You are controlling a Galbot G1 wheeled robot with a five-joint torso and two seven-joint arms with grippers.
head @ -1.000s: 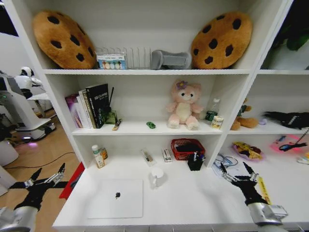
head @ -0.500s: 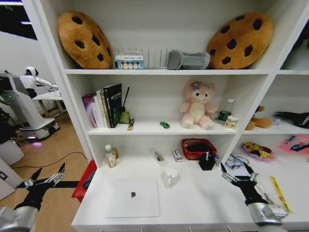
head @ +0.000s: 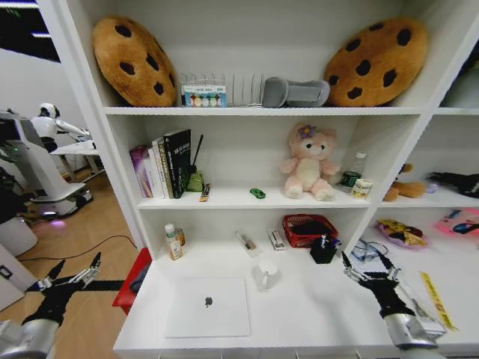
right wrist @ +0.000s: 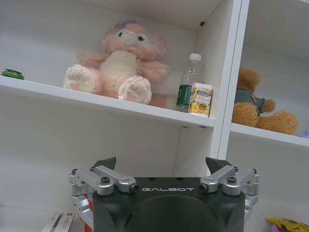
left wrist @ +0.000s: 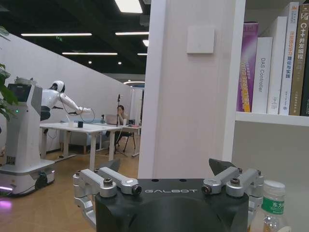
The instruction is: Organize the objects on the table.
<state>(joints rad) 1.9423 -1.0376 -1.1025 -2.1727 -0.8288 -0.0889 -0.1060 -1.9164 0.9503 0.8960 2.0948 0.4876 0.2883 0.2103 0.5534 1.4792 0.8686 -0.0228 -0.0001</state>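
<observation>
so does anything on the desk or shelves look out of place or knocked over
Nothing is spilled or toppled. The closed laptop lies flat on the table, the white mug stands upright. Mildly odd: a tiny green toy sits alone on the shelf beside the pink plush.

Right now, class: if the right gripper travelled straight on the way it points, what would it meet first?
Probably the black pen holder, or the red basket beside it. The right gripper, fingers spread open, hovers over the table pointing towards the shelving. Depth is unclear, so it might pass them and reach the back wall.
</observation>
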